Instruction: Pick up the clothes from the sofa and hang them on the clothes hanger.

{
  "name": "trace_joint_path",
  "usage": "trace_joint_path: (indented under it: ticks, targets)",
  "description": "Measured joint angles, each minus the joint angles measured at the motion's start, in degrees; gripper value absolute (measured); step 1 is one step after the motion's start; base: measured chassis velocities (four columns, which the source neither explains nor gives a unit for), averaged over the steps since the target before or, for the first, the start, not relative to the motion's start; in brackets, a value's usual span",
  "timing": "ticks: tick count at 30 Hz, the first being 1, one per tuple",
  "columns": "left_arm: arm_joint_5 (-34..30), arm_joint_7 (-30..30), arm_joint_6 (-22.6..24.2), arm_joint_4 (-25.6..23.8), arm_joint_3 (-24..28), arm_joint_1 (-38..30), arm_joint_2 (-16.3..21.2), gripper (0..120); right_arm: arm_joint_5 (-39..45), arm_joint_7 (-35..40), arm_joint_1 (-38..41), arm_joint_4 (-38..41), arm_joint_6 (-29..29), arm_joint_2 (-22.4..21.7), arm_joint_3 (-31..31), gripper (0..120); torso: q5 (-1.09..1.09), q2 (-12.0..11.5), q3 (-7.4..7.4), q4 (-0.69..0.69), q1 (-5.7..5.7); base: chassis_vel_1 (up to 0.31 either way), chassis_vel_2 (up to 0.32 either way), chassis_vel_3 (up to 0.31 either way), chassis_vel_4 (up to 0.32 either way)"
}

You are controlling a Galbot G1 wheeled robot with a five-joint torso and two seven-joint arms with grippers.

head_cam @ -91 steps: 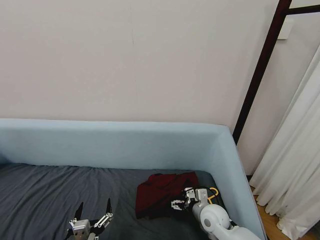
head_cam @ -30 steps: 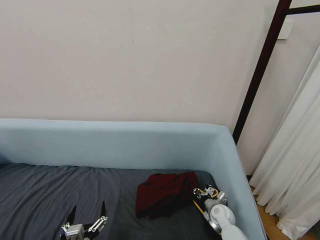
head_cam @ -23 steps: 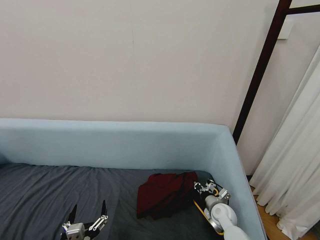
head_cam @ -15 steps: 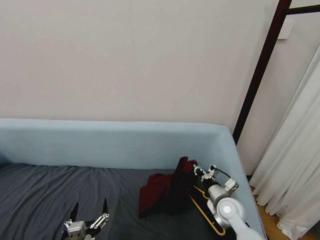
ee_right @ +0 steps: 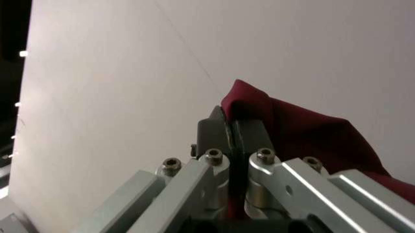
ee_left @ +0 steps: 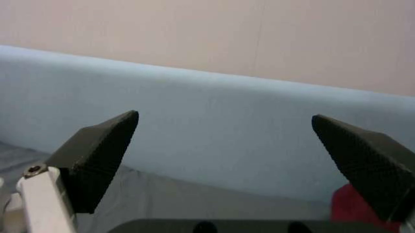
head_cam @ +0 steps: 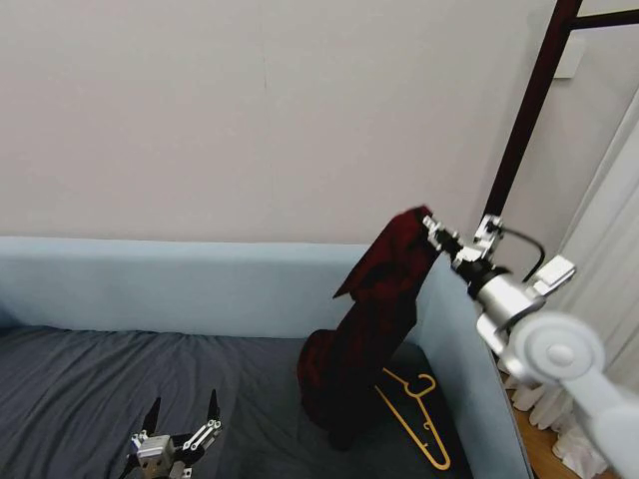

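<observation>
Lifted since half a second ago, the right gripper (head_cam: 431, 228) now sits high above the backrest of the sofa (head_cam: 200, 289), its jaws clamped on a top fold of the dark red garment (head_cam: 364, 339). The cloth hangs down, its lower end reaching the grey seat. A yellow hanger (head_cam: 414, 409) lies on the seat just beside it. The left gripper (head_cam: 182, 419) hovers low over the seat, jaws apart.

**Sofa seat, right end**

On the dark grey seat (head_cam: 90, 384) of the light-blue sofa (head_cam: 200, 284), a yellow clothes hanger (head_cam: 412, 426) lies flat near the right end. Just beside it, the lower end of the dark red garment (head_cam: 364, 329) seems to rest on the seat.
</observation>
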Motion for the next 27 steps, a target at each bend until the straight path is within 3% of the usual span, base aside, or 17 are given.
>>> trace_joint_path:
  ticks: [3, 10, 14, 15, 20, 21, 27]
  targets:
    - [-0.19, 0.00, -0.01, -0.02, -0.39, -0.11, 0.64, 100, 1.05, 0.94, 5.85, -0.23, -0.29, -0.05, -3.92, 0, -0.02, 0.00, 0.00, 0.00, 0.00, 0.000, 0.000, 0.000, 0.000]
    - [-0.67, 0.00, -0.01, 0.05, -1.03, -0.20, 1.32, 100, -3.03, 0.83, 4.57, -0.60, -1.19, 4.06, -10.48, 0, 0.00, 0.00, 0.00, -0.01, 0.00, 0.000, 0.000, 0.000, 0.000]
    - [-0.74, -0.05, 0.11, 0.76, -1.36, -0.18, 1.58, 100, -10.83, -1.07, -0.01, -5.82, -1.49, 12.22, -19.31, 0, -0.01, 0.00, 0.00, -0.01, 0.00, 0.000, 0.000, 0.000, 0.000]
    - [-0.74, -0.05, 0.11, 0.76, -1.36, -0.18, 1.58, 100, -10.83, -1.07, -0.01, -5.82, -1.49, 12.22, -19.31, 0, -0.01, 0.00, 0.00, -0.01, 0.00, 0.000, 0.000, 0.000, 0.000]
    - [-0.63, 0.23, 0.06, 2.10, -1.03, 0.53, 2.34, 100, -18.36, -2.62, -2.66, -16.52, -1.53, 20.40, -26.87, 0, -0.02, -0.01, 0.00, 0.02, 0.00, 0.000, 0.000, 0.000, 0.000]
    - [-0.63, 0.23, 0.06, 2.10, -1.03, 0.53, 2.34, 100, -18.36, -2.62, -2.66, -16.52, -1.53, 20.40, -26.87, 0, -0.02, -0.01, 0.00, 0.02, 0.00, 0.000, 0.000, 0.000, 0.000]
    - [0.11, 0.83, -0.78, 6.39, -0.23, 2.43, 5.53, 100, -32.00, -5.70, -6.86, -31.18, 0.43, 28.14, -34.48, 0, -0.02, 0.00, 0.00, 0.00, 0.00, 0.000, 0.000, 0.000, 0.000]
